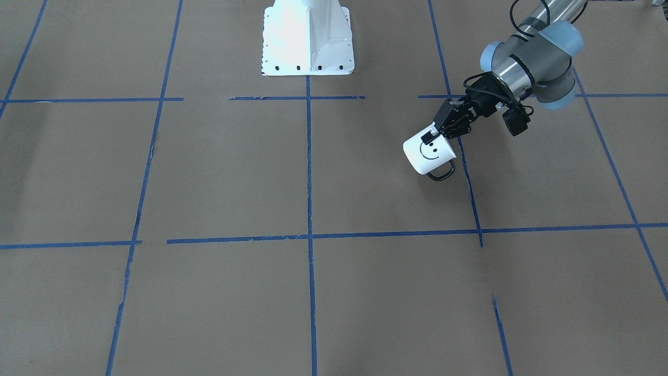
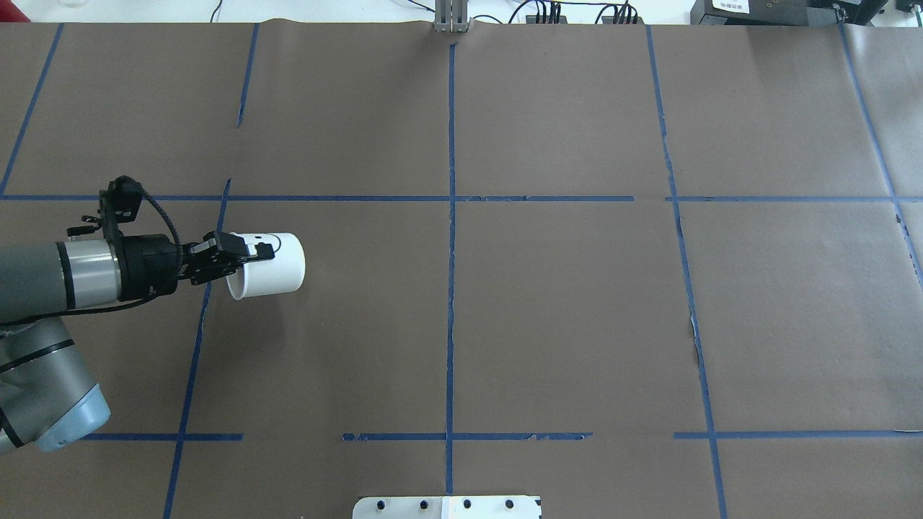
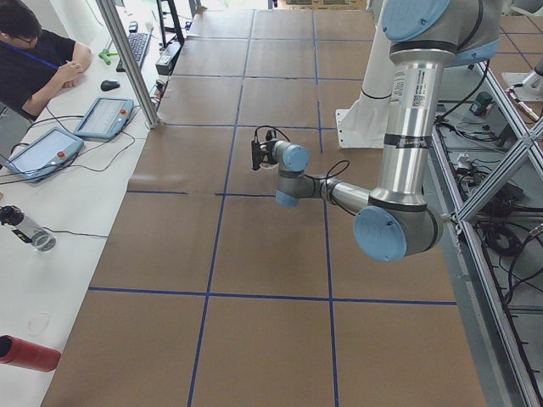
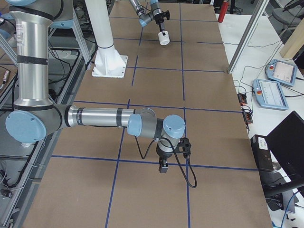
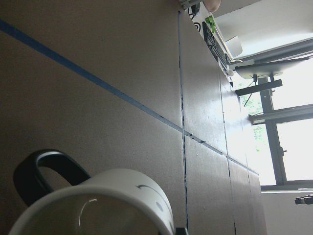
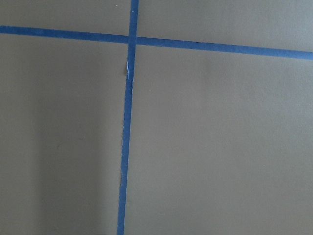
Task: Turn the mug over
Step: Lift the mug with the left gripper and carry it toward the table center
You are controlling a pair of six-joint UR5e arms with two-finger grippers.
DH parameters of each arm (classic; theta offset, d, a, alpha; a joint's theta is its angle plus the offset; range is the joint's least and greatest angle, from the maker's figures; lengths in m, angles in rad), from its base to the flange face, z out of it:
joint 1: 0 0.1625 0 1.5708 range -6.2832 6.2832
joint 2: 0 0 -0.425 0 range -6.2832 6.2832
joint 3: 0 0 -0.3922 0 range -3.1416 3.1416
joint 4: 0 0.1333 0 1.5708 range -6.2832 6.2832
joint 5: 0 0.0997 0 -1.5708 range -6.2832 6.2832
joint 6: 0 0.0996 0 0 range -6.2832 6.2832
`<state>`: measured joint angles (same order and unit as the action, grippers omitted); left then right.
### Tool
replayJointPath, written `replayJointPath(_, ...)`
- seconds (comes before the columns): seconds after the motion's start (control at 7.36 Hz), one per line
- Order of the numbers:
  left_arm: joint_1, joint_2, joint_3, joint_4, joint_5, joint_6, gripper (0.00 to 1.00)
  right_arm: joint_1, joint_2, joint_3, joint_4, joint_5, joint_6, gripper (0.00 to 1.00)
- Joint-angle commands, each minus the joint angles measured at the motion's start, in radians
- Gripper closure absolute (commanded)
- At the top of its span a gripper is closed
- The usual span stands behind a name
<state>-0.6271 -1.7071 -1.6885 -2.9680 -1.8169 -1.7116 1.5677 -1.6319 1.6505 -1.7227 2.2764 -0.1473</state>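
The left gripper (image 1: 431, 137), clamped on the mug (image 1: 424, 155) rim, should roll it fully over before lowering gently.

A brown paper-covered table (image 2: 562, 317) carries blue tape lines (image 2: 451, 288) and a white base plate (image 1: 308, 42).

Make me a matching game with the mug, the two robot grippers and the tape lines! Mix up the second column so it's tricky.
Things:
1. mug
2. left gripper
3. right gripper
4. tape lines

Clues:
A. blue
B. pointing down, far from the mug
C. white, tipped sideways, with a smiley face
D. pinching the mug's rim

Pairs: 1-C, 2-D, 3-B, 4-A
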Motion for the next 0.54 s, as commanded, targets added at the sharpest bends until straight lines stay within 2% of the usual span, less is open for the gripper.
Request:
replayJointPath(0.0, -0.002, -0.203, -0.086, 0.458, 0.002, 0.000, 1.00, 0.000, 0.001, 0.000, 0.000, 0.000, 0.000, 0.00)
replayJointPath(0.41, 0.007, -0.467, -0.091, 0.992, 0.004, 0.001, 1.00, 0.000, 0.001, 0.000, 0.000, 0.000, 0.000, 0.00)
